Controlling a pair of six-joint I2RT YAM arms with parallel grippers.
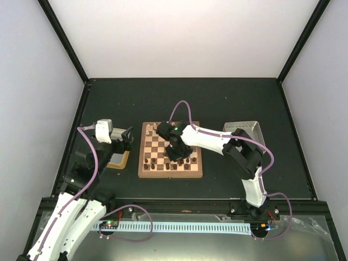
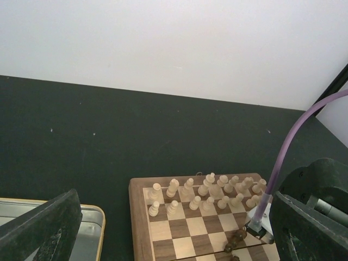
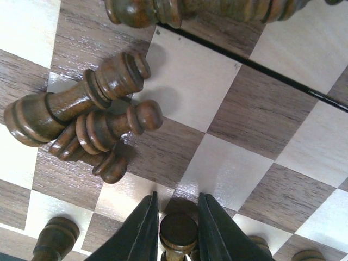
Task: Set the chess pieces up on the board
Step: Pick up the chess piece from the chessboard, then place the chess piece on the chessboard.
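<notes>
Grips a dark pawn (image 3: 178, 231) in the right pincer (image 3: 177, 198) — bare squares (image 3: 228, 168) ahead, toppled pieces (image 3: 81, 119) near. Holds the left pincer (image 1: 128, 138) released, off the board's (image 1: 142, 157) left edge.

Bright, even light; soft shadows; faint sheen on board (image 3: 255, 109); close foreground blurred.

**Board** (image 1: 145, 169), from overhead: the middle squares are covered by the right arm (image 1: 212, 138). The chess pieces (image 1: 154, 166) are too small to tell their kinds.

**Gold-rimmed tray** (image 1: 123, 161): mostly under the left gripper (image 1: 129, 138). In the left wrist view it is cut off at the bottom edge, as is the board, and the fingers there are blurred.

**Grey box** (image 1: 244, 126): near side is behind the arm.

**Dark pawn** (image 3: 178, 231) at the right gripper (image 3: 178, 197): body hidden beneath its own head. The fingers touch it on both sides.

**Fallen dark heap** (image 3: 81, 119): the lowest piece (image 3: 111, 167) is mostly buried.

**Dark pieces at the top edge** (image 3: 141, 11): cut off.
</notes>
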